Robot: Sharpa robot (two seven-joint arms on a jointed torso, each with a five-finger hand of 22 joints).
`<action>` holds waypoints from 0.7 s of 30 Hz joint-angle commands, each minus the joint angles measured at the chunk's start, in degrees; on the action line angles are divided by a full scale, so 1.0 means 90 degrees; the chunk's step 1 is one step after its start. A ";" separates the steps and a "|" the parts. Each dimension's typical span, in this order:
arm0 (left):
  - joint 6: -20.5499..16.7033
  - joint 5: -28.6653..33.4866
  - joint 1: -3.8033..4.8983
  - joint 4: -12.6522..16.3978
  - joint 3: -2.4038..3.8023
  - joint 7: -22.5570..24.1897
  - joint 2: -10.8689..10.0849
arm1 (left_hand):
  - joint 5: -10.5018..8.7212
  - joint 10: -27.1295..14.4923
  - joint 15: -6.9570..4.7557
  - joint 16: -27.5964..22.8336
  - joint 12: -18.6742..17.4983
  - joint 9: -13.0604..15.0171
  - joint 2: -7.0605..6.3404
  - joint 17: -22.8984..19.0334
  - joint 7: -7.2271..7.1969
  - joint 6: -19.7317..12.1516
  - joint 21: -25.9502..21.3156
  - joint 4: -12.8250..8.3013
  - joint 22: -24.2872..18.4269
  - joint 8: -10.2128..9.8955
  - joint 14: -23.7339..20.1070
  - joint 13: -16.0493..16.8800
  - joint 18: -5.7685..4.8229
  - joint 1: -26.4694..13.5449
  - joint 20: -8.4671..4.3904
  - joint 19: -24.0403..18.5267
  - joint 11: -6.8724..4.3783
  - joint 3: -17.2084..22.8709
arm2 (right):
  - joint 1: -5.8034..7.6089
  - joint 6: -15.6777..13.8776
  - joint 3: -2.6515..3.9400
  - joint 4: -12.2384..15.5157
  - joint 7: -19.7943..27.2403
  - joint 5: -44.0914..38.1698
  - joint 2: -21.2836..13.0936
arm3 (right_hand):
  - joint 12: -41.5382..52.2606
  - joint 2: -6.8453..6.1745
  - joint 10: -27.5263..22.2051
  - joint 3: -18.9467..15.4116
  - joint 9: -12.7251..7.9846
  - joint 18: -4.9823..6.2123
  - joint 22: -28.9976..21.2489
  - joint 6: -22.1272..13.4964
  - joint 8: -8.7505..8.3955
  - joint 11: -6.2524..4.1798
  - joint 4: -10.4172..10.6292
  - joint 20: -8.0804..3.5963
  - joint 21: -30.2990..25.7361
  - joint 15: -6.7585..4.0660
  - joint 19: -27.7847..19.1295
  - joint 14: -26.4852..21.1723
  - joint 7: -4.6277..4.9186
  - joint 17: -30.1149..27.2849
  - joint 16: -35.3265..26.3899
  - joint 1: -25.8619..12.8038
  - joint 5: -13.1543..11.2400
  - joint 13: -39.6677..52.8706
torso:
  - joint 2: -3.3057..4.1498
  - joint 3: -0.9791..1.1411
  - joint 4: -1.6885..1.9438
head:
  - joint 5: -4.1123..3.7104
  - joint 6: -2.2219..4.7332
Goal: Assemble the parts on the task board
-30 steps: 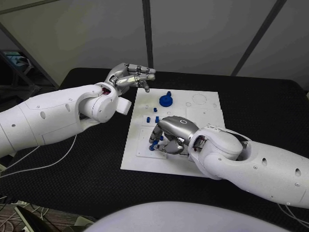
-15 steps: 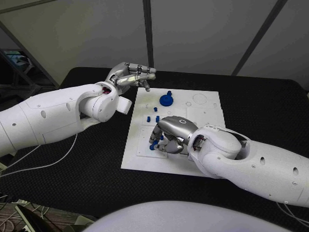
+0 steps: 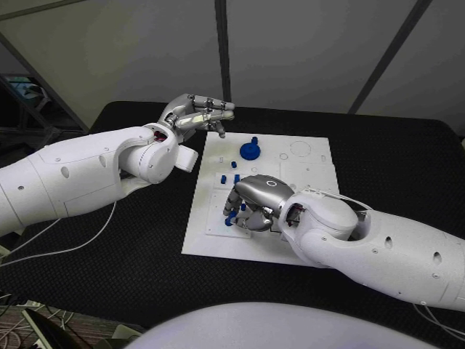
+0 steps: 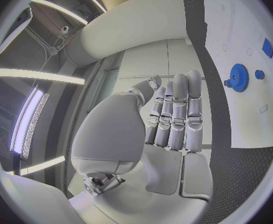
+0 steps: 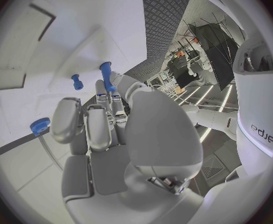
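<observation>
Right robot hand (image 3: 256,203): fingers curling over a blue peg (image 5: 106,76) low on the white board (image 3: 306,173); grip uncertain.
Left robot hand (image 3: 198,114): hovering, fingers together, holding nothing.
Risk: peg tilting, jamming.

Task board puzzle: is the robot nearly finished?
Not nearly. A blue gear already sits on the task board. The right robot hand is down among small blue pegs, seemingly working one. The left robot hand hovers empty beside the board. Several pegs remain.
</observation>
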 commanded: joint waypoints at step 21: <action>0.0098 0.0010 0.0011 -0.0005 0.0005 -0.0013 0.0015 | -0.0006 -0.0043 -0.0012 -0.0024 -0.0028 -0.0005 0.0052 -0.0008 0.0031 -0.0007 0.0017 0.0015 0.0010 -0.0027 -0.0049 -0.0002 -0.0065 0.0029 0.0013 -0.0039 -0.0002 0.0037 | 0.0003 -0.0275 -0.0022 -0.0053 0.0179 -0.0078 0.0012 | -0.0499 -0.0341 -0.1415 -0.0432 -0.0154 0.0125 -0.0803 -0.1138 -0.0286 0.0258 0.0086 0.0316 -0.0593 0.0314 -0.0483 0.0096 0.0074 -0.0326 -0.0140 -0.0390 0.0001 -0.0271 | -0.0002 0.0006 -0.0006 | -0.0007 0.0033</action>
